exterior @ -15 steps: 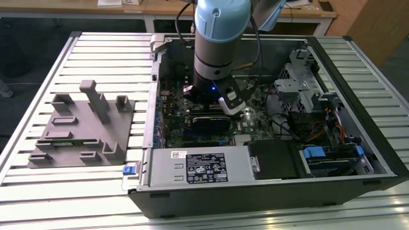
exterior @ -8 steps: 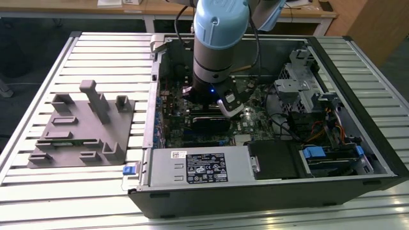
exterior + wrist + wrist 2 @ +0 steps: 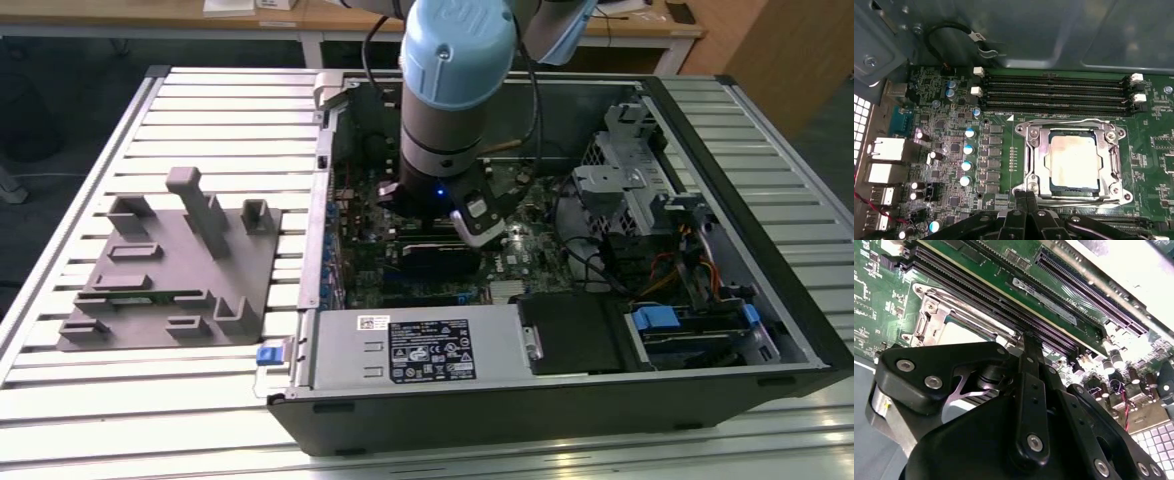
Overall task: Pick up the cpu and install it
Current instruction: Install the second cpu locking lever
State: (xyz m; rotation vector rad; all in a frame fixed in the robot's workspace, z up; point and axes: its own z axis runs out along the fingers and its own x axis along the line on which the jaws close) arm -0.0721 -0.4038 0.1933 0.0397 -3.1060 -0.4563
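The cpu (image 3: 1074,162), a flat square chip with a pale silvery top, lies inside the metal-rimmed socket frame (image 3: 1035,165) on the green motherboard (image 3: 954,150). In the second wrist view the cpu (image 3: 961,332) shows as a pale patch just beyond the black linkage. My gripper (image 3: 1026,199) hovers at the socket's near edge with its two slim black fingers (image 3: 1020,200) pressed together and nothing between them. In the exterior view the gripper (image 3: 437,238) hangs low inside the open computer case, under the blue-capped arm.
Memory slots (image 3: 1054,92) run along the far side of the socket, and capacitors (image 3: 968,150) stand beside it. A grey plastic fixture (image 3: 174,270) sits on the slatted table at the exterior view's left. A long grey box (image 3: 414,345) with a white label and the drive bays (image 3: 627,170) crowd the case.
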